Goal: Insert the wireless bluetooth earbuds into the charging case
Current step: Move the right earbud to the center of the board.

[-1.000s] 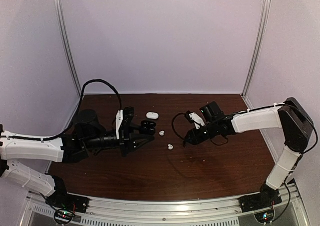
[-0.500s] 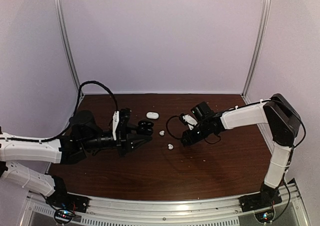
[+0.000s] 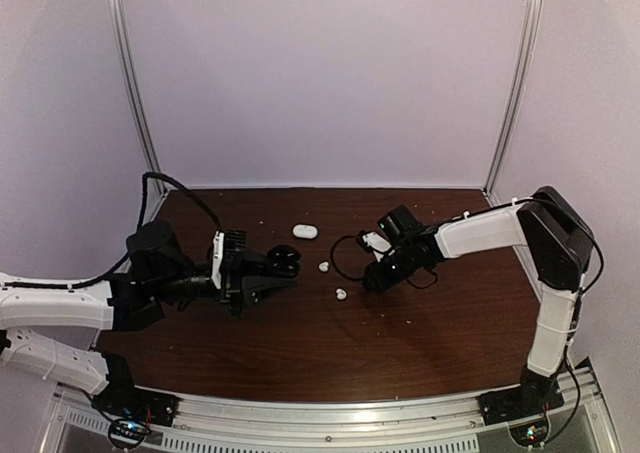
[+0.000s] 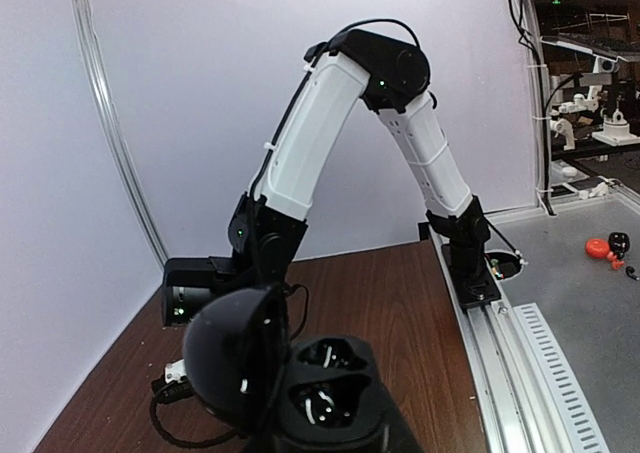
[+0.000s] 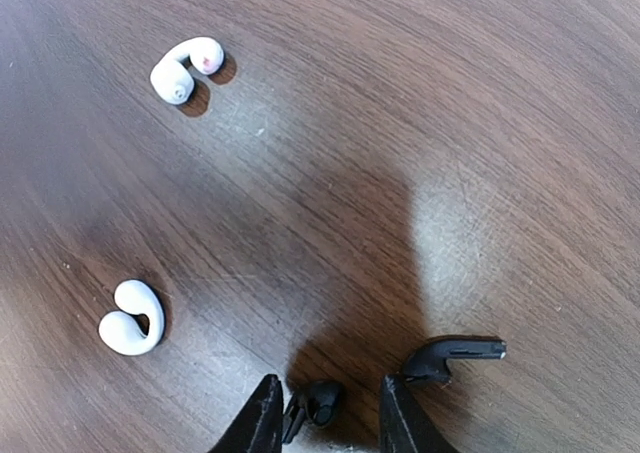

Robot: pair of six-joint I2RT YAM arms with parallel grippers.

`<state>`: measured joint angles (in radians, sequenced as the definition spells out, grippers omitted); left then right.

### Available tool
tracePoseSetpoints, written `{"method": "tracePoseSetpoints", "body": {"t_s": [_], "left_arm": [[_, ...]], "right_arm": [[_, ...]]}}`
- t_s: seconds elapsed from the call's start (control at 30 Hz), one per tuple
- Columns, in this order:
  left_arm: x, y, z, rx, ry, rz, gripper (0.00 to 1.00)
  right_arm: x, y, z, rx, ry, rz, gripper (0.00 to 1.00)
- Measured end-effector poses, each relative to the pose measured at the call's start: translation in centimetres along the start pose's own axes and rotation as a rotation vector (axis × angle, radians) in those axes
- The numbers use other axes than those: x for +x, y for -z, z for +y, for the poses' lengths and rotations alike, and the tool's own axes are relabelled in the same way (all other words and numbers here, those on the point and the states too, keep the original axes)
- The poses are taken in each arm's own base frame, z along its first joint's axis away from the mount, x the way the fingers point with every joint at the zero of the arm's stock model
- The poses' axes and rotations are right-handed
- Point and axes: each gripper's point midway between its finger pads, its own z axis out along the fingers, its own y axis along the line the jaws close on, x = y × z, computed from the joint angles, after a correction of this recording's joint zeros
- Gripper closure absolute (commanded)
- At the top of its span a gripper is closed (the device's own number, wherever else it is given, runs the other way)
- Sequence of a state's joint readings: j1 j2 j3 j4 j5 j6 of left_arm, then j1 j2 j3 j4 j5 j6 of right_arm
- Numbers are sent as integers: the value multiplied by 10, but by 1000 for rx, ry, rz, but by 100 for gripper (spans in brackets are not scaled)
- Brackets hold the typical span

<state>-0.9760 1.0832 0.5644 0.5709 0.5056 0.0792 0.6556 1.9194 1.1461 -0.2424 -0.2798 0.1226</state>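
Note:
My left gripper (image 3: 266, 273) is shut on a black charging case (image 4: 325, 393) held off the table, its domed lid (image 4: 235, 358) swung open and both wells showing empty. My right gripper (image 5: 328, 383) is down at the table, open, its fingers narrowly on either side of a small black earbud (image 5: 320, 403). A second black earbud (image 5: 455, 358) lies just outside the right finger. Two white earbuds (image 5: 187, 68) (image 5: 130, 318) lie further out on the wood, also seen from above as white earbuds (image 3: 324, 267) (image 3: 341, 294) between the two grippers.
A white oval case (image 3: 305, 231) sits closed on the brown table (image 3: 400, 353) behind the earbuds. White enclosure walls with metal posts (image 3: 130, 93) surround the table. A metal rail (image 3: 330, 413) runs along the near edge.
My left arm has drawn back to the left with the open case. My right gripper has shifted left and lower over the black earbud, and its fingers have narrowed.

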Motion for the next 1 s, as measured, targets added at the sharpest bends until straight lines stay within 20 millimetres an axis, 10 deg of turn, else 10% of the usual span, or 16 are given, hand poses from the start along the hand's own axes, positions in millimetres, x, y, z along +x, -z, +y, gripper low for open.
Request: {"method": "tracePoseSetpoints", "body": {"t_s": [0.3,0.77,1.0], "left_arm": [[-5,8,-7,11,-81,-4,98],[0,13,-12,27,-101,24,98],[2,14,-13,31,-98,37,98]], "right_arm": [[8,-1,19,-46,49,11,73],[75,22,85,-187,197,106,74],[89,33,87,-182,221,155,62]]}}
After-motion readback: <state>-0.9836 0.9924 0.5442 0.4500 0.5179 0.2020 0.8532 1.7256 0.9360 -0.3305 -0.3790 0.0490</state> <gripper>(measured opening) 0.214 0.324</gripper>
